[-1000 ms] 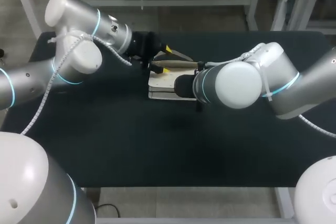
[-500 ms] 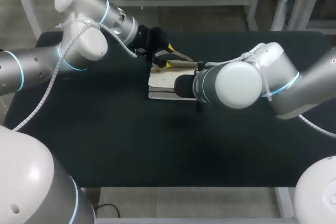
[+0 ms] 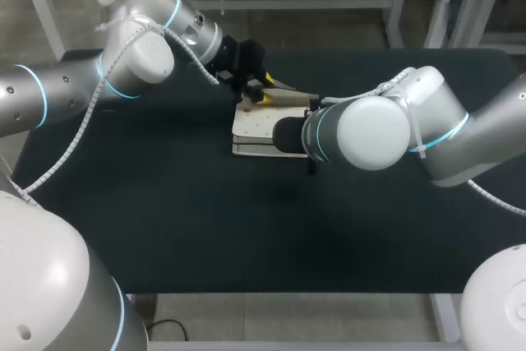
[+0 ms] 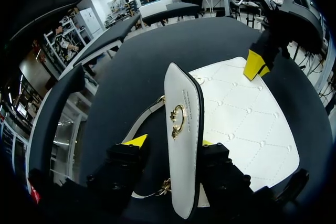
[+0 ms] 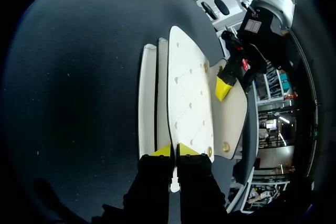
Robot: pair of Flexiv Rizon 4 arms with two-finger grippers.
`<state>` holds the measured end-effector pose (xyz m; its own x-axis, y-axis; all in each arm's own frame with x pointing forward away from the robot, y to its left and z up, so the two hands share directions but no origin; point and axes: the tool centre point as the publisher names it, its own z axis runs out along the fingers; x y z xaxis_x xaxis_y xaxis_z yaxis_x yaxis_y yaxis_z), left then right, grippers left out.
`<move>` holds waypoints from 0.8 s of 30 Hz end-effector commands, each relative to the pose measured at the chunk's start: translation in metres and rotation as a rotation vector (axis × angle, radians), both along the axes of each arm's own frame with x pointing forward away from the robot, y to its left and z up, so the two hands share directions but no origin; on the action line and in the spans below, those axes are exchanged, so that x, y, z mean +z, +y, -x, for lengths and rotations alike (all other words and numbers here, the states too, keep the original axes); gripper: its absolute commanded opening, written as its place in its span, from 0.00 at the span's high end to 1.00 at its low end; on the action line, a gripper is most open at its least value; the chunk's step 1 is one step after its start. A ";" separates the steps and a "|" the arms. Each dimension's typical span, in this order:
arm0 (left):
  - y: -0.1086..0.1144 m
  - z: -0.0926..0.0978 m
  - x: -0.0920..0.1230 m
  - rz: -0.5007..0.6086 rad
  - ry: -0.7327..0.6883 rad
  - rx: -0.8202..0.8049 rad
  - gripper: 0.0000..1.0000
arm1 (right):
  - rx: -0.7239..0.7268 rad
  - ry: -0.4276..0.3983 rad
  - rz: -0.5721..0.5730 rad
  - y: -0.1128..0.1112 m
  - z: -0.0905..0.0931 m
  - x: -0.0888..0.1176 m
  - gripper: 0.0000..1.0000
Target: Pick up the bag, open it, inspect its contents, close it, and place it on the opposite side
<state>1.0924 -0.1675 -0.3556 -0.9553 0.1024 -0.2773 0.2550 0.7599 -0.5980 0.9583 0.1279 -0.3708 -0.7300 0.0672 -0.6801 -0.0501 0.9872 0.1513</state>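
white quilted leather bag (image 3: 253, 125) flat mid-rear on black tabletop (image 3: 246, 228) | left gripper (image 4: 172, 141) jaws spread, gold-clasp flap (image 4: 184, 103) upright between them | right gripper (image 5: 176, 150) jaws pinching bag edge | right arm (image 3: 370, 133) covers bag's right end

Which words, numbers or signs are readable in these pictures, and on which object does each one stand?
Small print on the raised flap of the white quilted leather bag, beside its gold ring clasp: too small to read.
White sticker on the left gripper's body, right wrist view: blurred, unreadable.
No other text shows on the table.
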 end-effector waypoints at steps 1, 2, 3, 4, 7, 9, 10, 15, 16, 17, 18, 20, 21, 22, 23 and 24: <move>-0.002 -0.006 -0.003 -0.004 0.014 0.001 0.60 | -0.009 -0.121 -0.015 -0.003 0.003 -0.004 1.00; -0.002 -0.006 -0.004 -0.004 0.017 0.003 0.65 | -0.009 -0.121 -0.015 -0.003 0.003 -0.004 1.00; -0.002 -0.007 -0.005 -0.005 0.022 0.006 0.74 | -0.009 -0.121 -0.015 -0.003 0.003 -0.004 1.00; -0.002 -0.007 -0.005 -0.005 0.024 0.007 0.92 | -0.009 -0.121 -0.015 -0.003 0.003 -0.004 1.00; -0.001 -0.008 -0.007 -0.003 0.039 0.014 1.00 | -0.009 -0.121 -0.015 -0.003 0.003 -0.004 1.00; 0.000 -0.009 -0.009 -0.002 0.048 0.017 1.00 | -0.009 -0.121 -0.015 -0.003 0.003 -0.004 1.00; 0.000 -0.009 -0.010 -0.001 0.051 0.019 1.00 | -0.009 -0.121 -0.015 -0.003 0.003 -0.004 1.00; 0.002 -0.011 -0.012 0.015 0.067 0.023 1.00 | -0.009 -0.121 -0.015 -0.003 0.003 -0.004 1.00; 0.002 -0.011 -0.011 0.016 0.068 0.022 1.00 | -0.009 -0.121 -0.015 -0.003 0.003 -0.004 1.00; 0.002 -0.012 -0.010 0.022 0.070 0.023 1.00 | -0.009 -0.121 -0.015 -0.003 0.003 -0.004 1.00; 0.002 -0.012 -0.008 0.028 0.073 0.021 1.00 | -0.009 -0.121 -0.015 -0.003 0.003 -0.004 1.00; 0.002 -0.013 -0.005 0.030 0.070 0.023 1.00 | -0.009 -0.121 -0.015 -0.003 0.003 -0.004 1.00; 0.002 -0.013 -0.002 0.035 0.071 0.021 1.00 | -0.009 -0.121 -0.015 -0.003 0.003 -0.004 1.00; 0.001 -0.013 -0.001 0.036 0.071 0.021 1.00 | -0.009 -0.121 -0.015 -0.003 0.003 -0.004 1.00; 0.001 -0.014 0.001 0.035 0.070 0.022 1.00 | -0.009 -0.121 -0.015 -0.003 0.003 -0.004 0.95; 0.001 -0.014 0.002 0.035 0.069 0.022 1.00 | -0.005 -0.121 -0.015 -0.003 0.003 -0.003 0.89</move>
<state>1.1045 -0.1669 -0.3566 -0.9739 0.0709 -0.2155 0.1959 0.7422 -0.6409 0.9584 0.1281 -0.3707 -0.7299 0.0662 -0.6803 -0.0512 0.9872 0.1510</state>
